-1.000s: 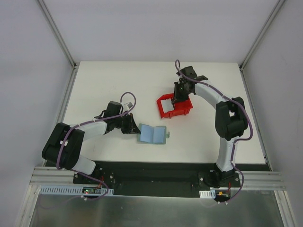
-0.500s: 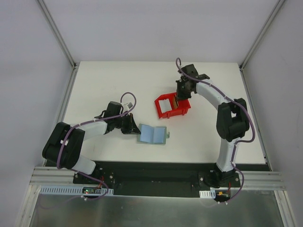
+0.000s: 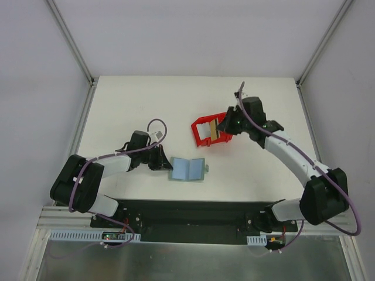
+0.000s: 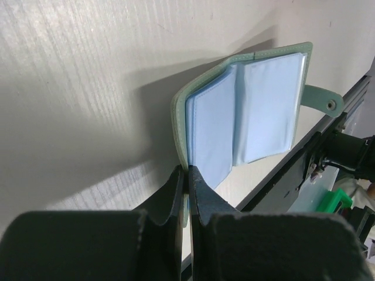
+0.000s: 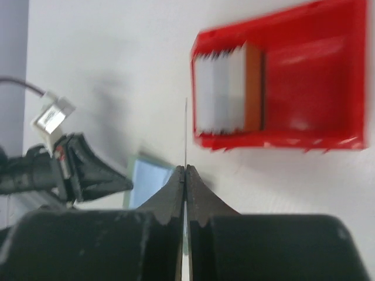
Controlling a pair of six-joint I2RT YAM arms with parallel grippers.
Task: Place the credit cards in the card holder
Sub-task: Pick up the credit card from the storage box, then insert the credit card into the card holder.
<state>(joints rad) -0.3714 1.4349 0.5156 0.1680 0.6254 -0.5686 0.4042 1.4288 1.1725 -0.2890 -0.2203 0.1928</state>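
Grey-green folding card holder (image 3: pixel 188 168), open crosswise near the red plastic bin (image 3: pixel 201 137), is pinched by the left gripper (image 4: pixel 187 171); a thin card (image 5: pixel 186 130) is clamped edge-on by the right gripper (image 5: pixel 185 170).

On my right wrist view the red bin (image 5: pixel 275 142) is smeared, and the cards (image 5: pixel 225 96) stacked in it blur together, so I cannot count them. The card (image 5: pixel 186 126) pinched in the right gripper (image 5: pixel 185 170) shows me only a thin edge-on line, so I cannot tell its colour there. That gripper covers much of the wallet (image 5: pixel 146 175). From above, the held card shows as tan with a dark stripe. On my left wrist view the left gripper (image 4: pixel 186 175) hides the wallet's near edge.
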